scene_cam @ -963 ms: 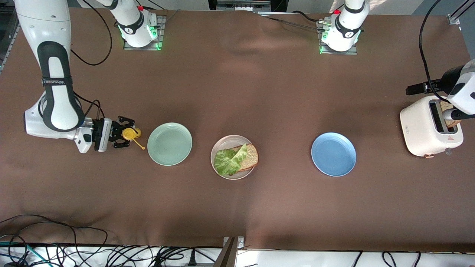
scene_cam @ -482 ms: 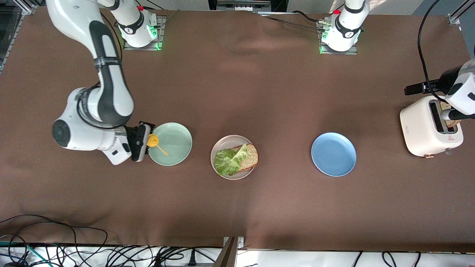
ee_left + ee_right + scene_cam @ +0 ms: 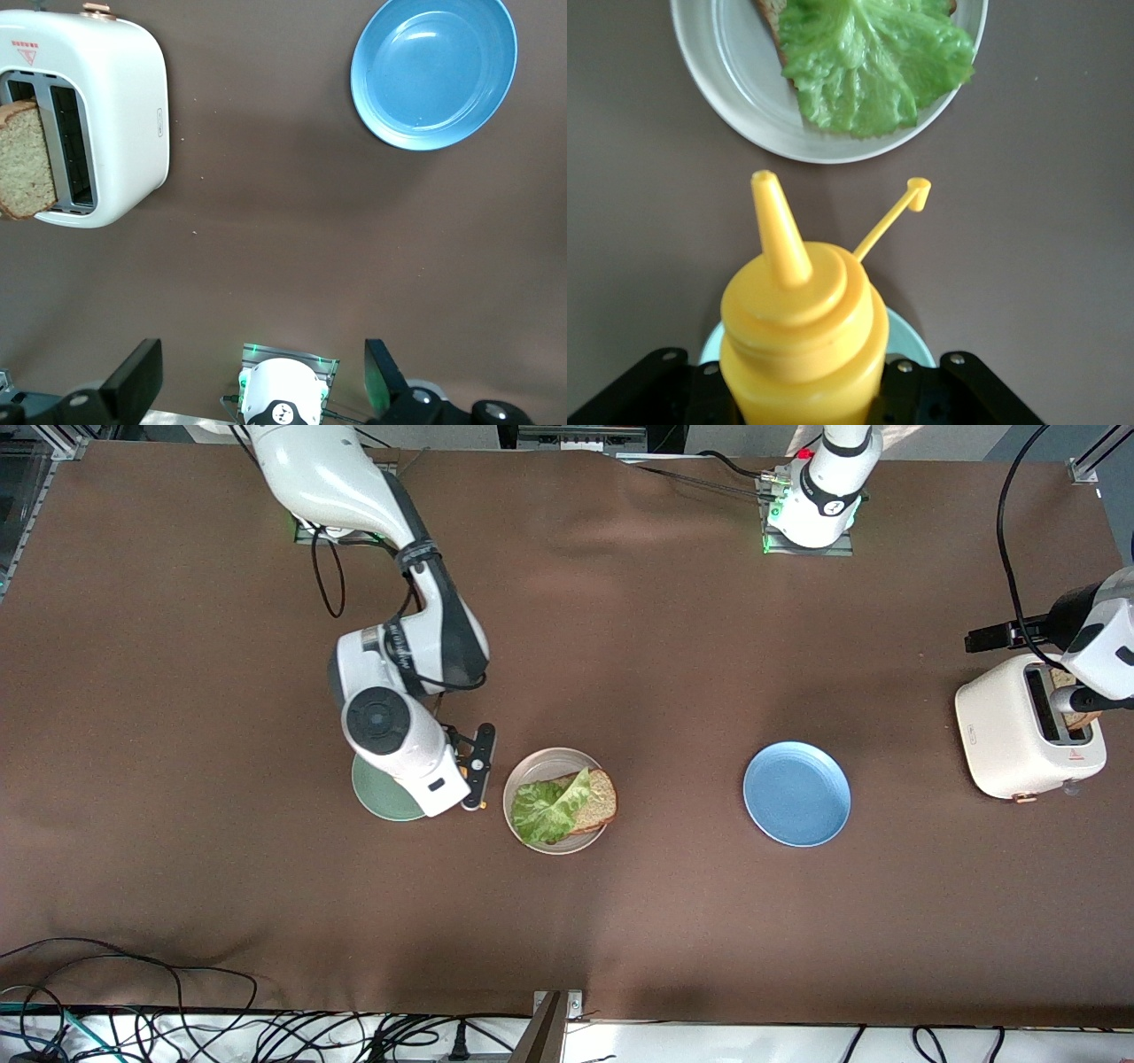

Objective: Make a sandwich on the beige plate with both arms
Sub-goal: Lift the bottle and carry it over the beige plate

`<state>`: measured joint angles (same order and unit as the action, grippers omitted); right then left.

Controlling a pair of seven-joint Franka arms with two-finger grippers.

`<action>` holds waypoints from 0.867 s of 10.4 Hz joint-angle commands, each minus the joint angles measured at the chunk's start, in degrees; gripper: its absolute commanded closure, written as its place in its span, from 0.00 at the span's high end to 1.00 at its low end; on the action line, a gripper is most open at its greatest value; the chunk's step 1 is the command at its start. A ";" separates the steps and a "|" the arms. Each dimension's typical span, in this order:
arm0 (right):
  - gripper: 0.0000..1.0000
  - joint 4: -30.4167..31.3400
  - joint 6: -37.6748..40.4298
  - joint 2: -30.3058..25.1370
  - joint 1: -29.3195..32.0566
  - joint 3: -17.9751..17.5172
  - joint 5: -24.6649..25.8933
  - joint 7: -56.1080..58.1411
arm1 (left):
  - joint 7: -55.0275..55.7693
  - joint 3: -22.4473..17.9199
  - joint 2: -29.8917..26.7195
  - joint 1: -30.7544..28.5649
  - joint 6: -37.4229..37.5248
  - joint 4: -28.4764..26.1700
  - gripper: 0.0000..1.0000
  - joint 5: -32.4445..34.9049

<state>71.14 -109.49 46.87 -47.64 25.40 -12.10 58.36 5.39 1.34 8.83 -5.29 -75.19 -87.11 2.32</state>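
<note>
While the sandwich is only half built, we take the front view first: 1 bread slice (image 3: pixel 595 801) lies on the beige plate (image 3: pixel 523 779) with a lettuce leaf (image 3: pixel 547 809) draped over it, and no top slice is on yet. That plate sits between a mint green plate (image 3: pixel 376 797) toward the right arm's end of the bench (image 3: pixel 620 646) and a blue plate (image 3: pixel 796 794) toward the left arm's end. The right tool (image 3: pixel 478 771) hangs over the gap between the green and beige plates. The left tool (image 3: pixel 1076 700) is at a white toaster (image 3: pixel 1019 740); from here we cannot make out its fingers well.

From the left wrist view, we see the second bread slice (image 3: pixel 27 159) standing in a slot of the toaster, ungrasped, while the left tool's 2 fingers (image 3: pixel 133 381) are spread wide with nothing between them. A red warning triangle with small red print marks the toaster's top; we cannot read it.

From the right wrist view, the right tool is clenched on a yellow squeeze bottle (image 3: pixel 802 328), its cap flipped aside on a strap, the nozzle aimed toward the lettuce.

We judge the sauce and the top slice are what is left.
</note>
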 commanded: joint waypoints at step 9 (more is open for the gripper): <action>0.00 -10.41 6.91 12.19 -16.16 10.47 31.41 -2.90 | -0.65 -0.12 0.40 -2.52 0.40 0.36 1.00 3.20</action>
<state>64.61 -105.12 56.11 -61.73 34.18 15.54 55.64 5.39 0.77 9.02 -6.78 -75.19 -87.12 2.73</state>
